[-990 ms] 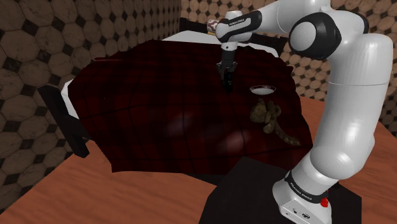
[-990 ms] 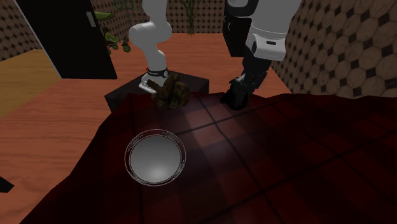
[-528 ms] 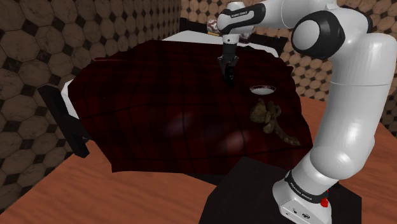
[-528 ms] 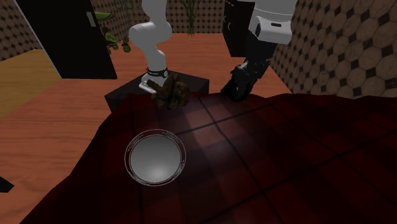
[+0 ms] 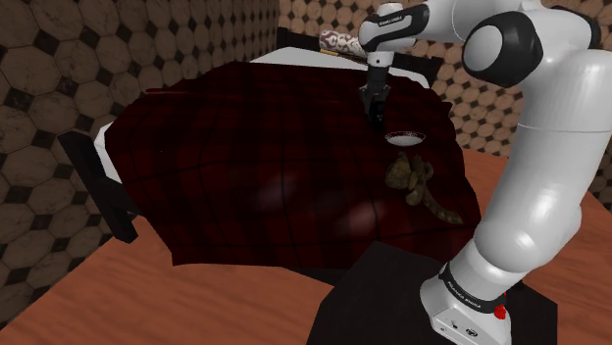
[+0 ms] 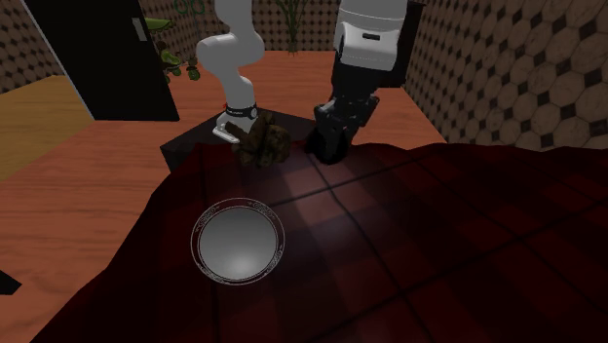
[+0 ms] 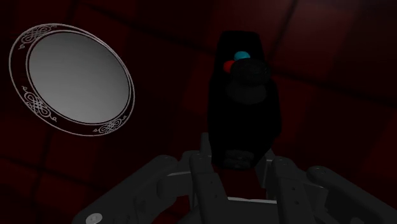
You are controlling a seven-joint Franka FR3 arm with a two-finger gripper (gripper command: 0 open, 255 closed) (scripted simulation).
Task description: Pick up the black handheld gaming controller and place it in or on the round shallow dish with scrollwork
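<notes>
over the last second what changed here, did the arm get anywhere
The gripper, shut on the black controller, swung toward the shoulder view's right, closer to the round dish. In the second exterior view it slid left. The dish, the brown plush toy and the dark red bedspread stayed where they were.

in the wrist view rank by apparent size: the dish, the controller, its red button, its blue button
1. round grey shallow dish with scrollwork rim
2. black handheld controller, close behind, and nearer the camera
3. small red button and small blue button, alike
</notes>
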